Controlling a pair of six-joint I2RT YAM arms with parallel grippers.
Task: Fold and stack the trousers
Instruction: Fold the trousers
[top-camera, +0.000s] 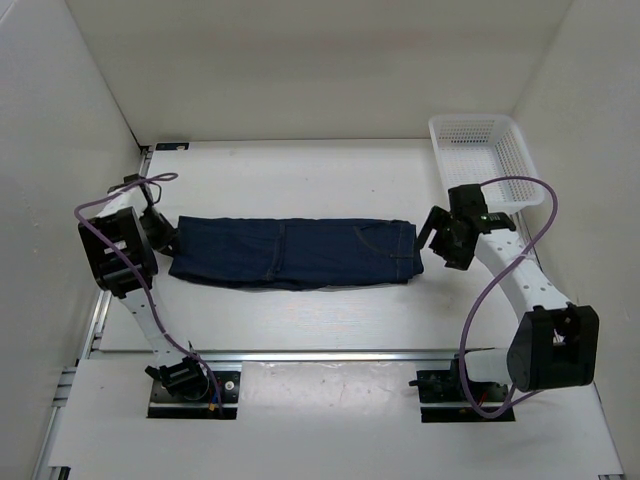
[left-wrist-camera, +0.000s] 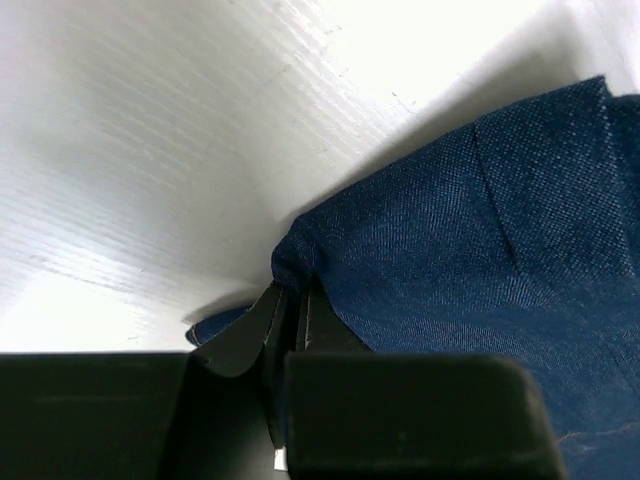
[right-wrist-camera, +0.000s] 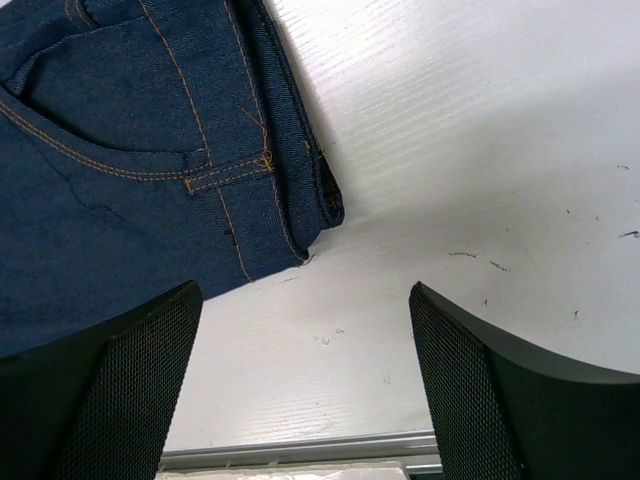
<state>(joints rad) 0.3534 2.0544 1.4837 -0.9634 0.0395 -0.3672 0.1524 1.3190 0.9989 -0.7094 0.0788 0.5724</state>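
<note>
White table, navy trousers, left hand pinching

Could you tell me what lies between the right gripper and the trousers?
Only bare table between right gripper and trousers, per the right wrist view.

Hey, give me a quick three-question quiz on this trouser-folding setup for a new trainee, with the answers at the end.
1. Which gripper is shut on the edge of the trousers?
2. True or false: the right gripper stands open, holding nothing.
3. Where is the white basket? A) far right corner of the table B) its near left corner C) on the trousers
Key: 1 the left gripper; 2 true; 3 A.
</note>
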